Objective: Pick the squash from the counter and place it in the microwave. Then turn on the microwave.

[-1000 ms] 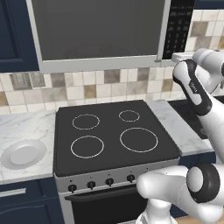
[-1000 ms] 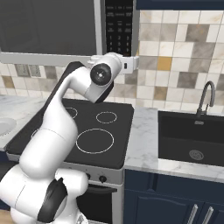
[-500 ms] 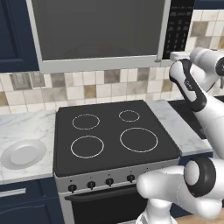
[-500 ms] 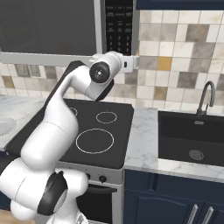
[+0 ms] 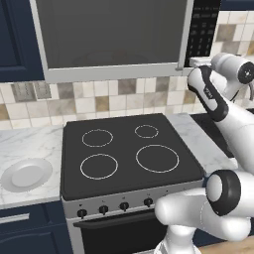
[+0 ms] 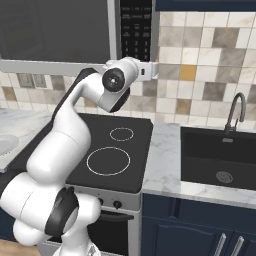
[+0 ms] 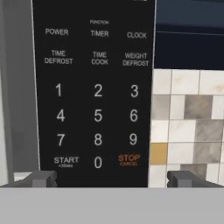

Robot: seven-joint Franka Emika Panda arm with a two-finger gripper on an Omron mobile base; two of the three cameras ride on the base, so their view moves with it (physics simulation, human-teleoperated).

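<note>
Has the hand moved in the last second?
Yes. In the left base view the hand has crept left, closer to the microwave keypad.

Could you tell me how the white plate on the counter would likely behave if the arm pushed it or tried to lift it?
The white plate lies flat on the counter, so a push would probably slide it rather than tip it. It looks rigid and likely breakable, and it sits close to the counter's front edge. Its low rim may give a two-finger gripper little to hold.
</note>
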